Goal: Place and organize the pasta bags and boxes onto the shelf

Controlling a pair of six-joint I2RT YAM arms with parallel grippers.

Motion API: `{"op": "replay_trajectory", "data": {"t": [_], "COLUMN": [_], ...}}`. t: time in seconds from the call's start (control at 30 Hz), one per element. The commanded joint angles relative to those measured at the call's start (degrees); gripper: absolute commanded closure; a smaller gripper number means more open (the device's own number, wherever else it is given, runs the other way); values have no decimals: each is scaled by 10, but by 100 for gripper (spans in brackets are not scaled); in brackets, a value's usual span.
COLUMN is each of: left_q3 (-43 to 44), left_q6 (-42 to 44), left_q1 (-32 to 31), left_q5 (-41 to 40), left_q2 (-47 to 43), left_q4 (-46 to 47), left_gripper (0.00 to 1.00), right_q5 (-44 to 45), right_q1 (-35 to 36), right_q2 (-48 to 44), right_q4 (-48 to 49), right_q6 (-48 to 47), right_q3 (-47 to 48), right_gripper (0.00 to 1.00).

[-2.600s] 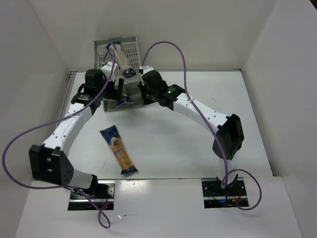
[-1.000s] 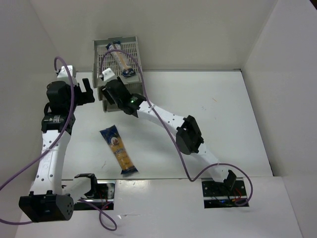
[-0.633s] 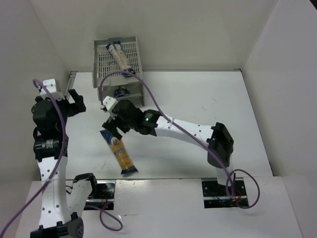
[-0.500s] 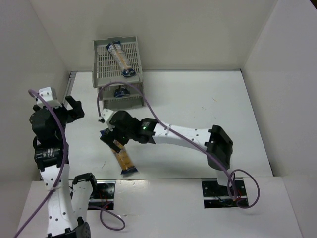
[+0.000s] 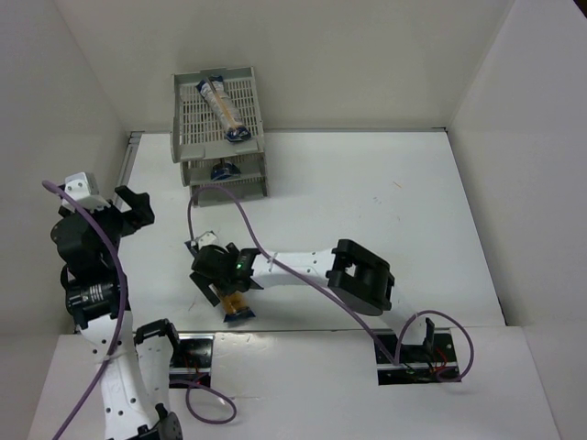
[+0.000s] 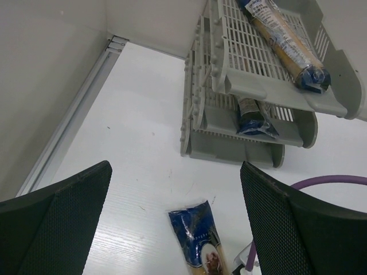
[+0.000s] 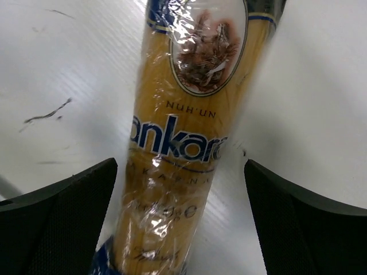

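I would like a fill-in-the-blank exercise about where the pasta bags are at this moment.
The shelf holds ___ pasta bags. The third bag lies on the ___. The right hand over it is ___.
Missing words: two; table; open.

We see two arms of one make: the left arm (image 5: 108, 367) and the right arm (image 5: 298, 266) are built of smooth white links joined by chunky black joint housings (image 5: 362, 282). A thin purple cable (image 5: 240, 209) runs along each arm in slack loops, down to dark base plates (image 5: 410, 353) with red and black wiring. A small green light (image 5: 240, 268) glows on the right wrist. The left pincer (image 6: 175, 169) and the right pincer (image 7: 180, 166) are alike, with broad black fingers (image 6: 292, 223) and a fine dotted grain.
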Motion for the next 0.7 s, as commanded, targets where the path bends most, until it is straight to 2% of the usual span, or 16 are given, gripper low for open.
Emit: {"op": "replay_trajectory", "data": {"t": [0.0,0.17,0.2,0.23,0.27,0.3,0.33,0.37,0.4,0.53,0.67], "left_q3": [-3,-13,-13,-13,-8,-8,-8,-8,-8,-8,3], "left_q6": [-15,-15,-15,-15,-15,-15,-15,-15,-15,-3,20], "left_q1": [8,20,25,25,25,25,25,25,25,25,25], "left_q5": [19,19,25,25,25,25,19,19,19,19,13], "left_q2": [-5,-11,-11,-11,-11,-11,-11,-11,-11,-5,7], "left_q4": [28,28,28,28,28,28,28,28,28,23,23], "left_gripper": [0,0,0,0,0,0,0,0,0,0,0], "right_q5": [76,57,49,44,26,18,11,-7,-17,-51,-166], "right_q1": [30,47,47,47,47,47,47,47,47,39,-30], "right_q2": [27,55,55,55,55,55,55,55,55,23,-41], "right_q4": [14,24,24,24,30,30,30,35,43,69,89], "right_q6": [11,17,23,23,23,23,23,23,23,-16,-31], "right_q3": [-5,-19,-26,-33,-46,-46,-53,-53,-53,-53,-61], "right_gripper": [5,5,6,13,22,37,79,97,100,100,100]}}
